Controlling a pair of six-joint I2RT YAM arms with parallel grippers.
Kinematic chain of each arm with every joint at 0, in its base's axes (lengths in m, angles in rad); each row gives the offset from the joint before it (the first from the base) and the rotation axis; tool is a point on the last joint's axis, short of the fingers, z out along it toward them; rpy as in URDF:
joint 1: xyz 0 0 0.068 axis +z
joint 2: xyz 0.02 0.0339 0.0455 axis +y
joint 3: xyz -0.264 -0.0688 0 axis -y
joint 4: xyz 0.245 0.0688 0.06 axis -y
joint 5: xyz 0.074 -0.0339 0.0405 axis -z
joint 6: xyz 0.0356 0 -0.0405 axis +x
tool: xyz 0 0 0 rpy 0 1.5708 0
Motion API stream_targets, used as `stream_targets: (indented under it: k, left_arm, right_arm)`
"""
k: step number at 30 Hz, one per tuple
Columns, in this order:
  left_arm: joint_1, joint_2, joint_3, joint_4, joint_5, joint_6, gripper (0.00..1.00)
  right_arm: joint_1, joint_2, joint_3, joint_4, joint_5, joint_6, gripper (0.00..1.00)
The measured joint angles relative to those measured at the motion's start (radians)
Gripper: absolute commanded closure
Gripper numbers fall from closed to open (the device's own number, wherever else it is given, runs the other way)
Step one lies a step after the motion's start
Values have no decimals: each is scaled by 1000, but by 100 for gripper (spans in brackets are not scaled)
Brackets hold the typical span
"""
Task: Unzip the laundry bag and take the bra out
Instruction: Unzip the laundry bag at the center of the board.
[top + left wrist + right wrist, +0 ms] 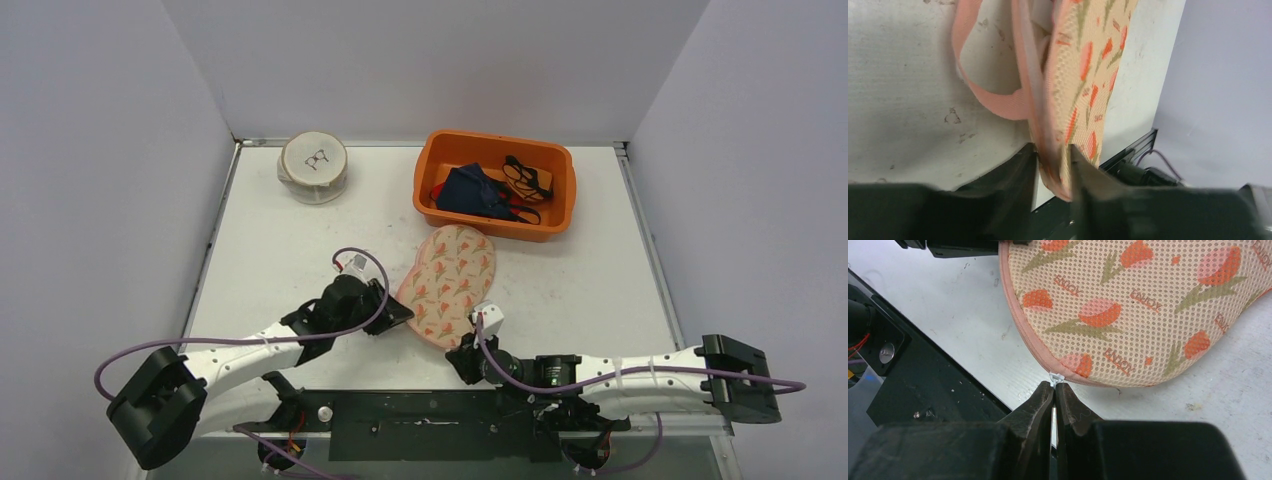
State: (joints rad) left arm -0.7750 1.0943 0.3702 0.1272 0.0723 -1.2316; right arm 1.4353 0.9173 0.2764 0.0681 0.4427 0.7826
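The laundry bag (452,282) is peach mesh printed with orange and pink tulips on green stems, with pink edge binding. Its zipper pull (1055,377) is white. The tub (433,170) is orange, the garment (478,192) inside it navy. The round pouch (314,167) is off-white with a black mark. The table (290,250) is white.

Bright, even light — soft-blurred near foregrounds

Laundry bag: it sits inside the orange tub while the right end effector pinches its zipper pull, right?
No. The laundry bag lies on the table beside the orange tub, not inside it, as the top external view shows. The right end effector does pinch the zipper pull.
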Motion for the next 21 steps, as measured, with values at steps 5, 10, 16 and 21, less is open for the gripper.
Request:
stream_targets:
  k: [5,10,16,21]
  left_arm:
    - [3,-98,-5,-50,4,15,21]
    - [-51,-281,-5,-184,-32,9,12]
    - [-188,-432,-42,-258,-109,-58,12]
    - [-269,-396,-73,-256,-143,-121,13]
  right_arm:
    - [0,41,0,29,-9,-13,95]
    - [2,95,24,56,-27,-41,95]
    - [5,179,93,109,-60,-84,95]
    - [5,237,129,147,-86,-109,95]
